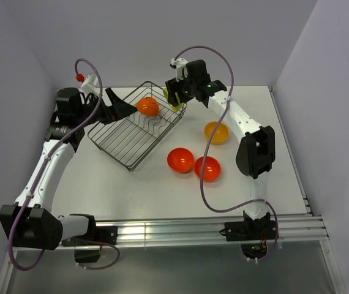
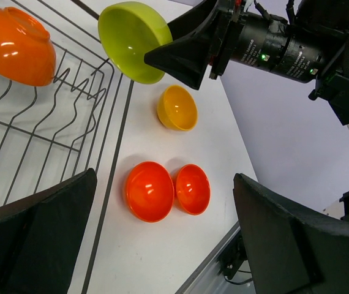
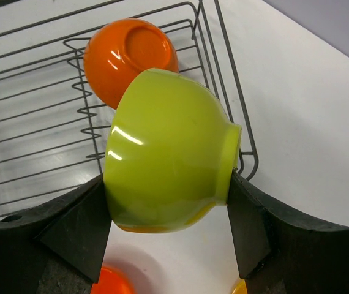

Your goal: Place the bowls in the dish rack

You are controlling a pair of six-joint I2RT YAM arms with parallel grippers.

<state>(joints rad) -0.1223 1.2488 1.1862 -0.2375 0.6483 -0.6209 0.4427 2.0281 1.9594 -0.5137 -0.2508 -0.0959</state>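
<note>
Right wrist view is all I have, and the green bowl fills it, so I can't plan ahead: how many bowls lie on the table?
Observer: Three, all to the right of the dish rack: a red-orange bowl, a second red-orange bowl and a yellow-orange bowl.
Operator: Is the left gripper near my lime green bowl?
Observer: No. It hangs open at the rack's far left side, holding nothing, apart from your bowl.

Glossy smooth plastic: bowls (image 2: 149,199); thin metal wire: dish rack (image 1: 110,157).
</note>
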